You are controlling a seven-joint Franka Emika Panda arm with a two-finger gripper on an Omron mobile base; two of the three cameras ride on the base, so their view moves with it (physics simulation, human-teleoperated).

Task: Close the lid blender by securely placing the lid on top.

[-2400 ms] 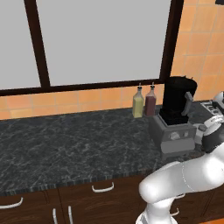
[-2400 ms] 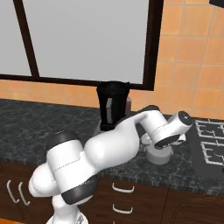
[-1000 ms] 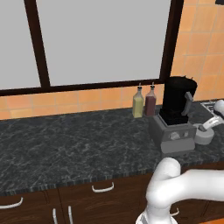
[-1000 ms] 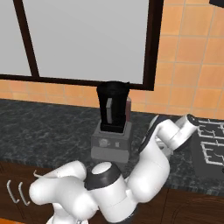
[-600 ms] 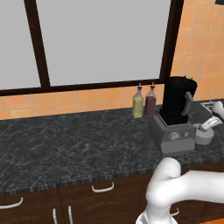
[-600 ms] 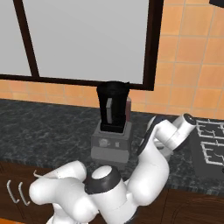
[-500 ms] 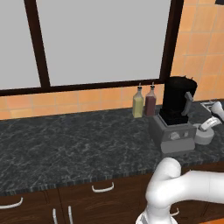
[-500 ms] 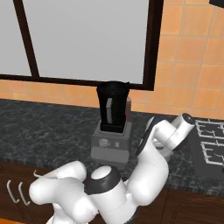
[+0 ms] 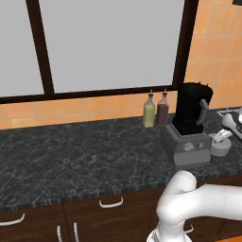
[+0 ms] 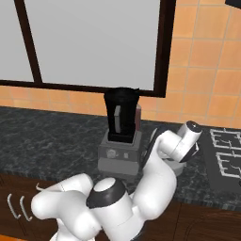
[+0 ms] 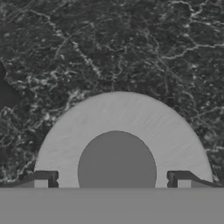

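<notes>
The lid (image 11: 118,144) lies flat on the dark stone counter (image 11: 131,48) directly beneath the pincer (image 11: 112,180), its raised centre knob between the two spread fingertips, which straddle it without clamping. This looks like the grasping step: closing on the knob comes next, then a lift. The blender (image 9: 189,124) stands just beside, jar rim uncovered. Bare counter surrounds the lid; the stove grate (image 10: 226,157) lies beyond.

Lid (image 11: 131,118) half behind grey band
</notes>
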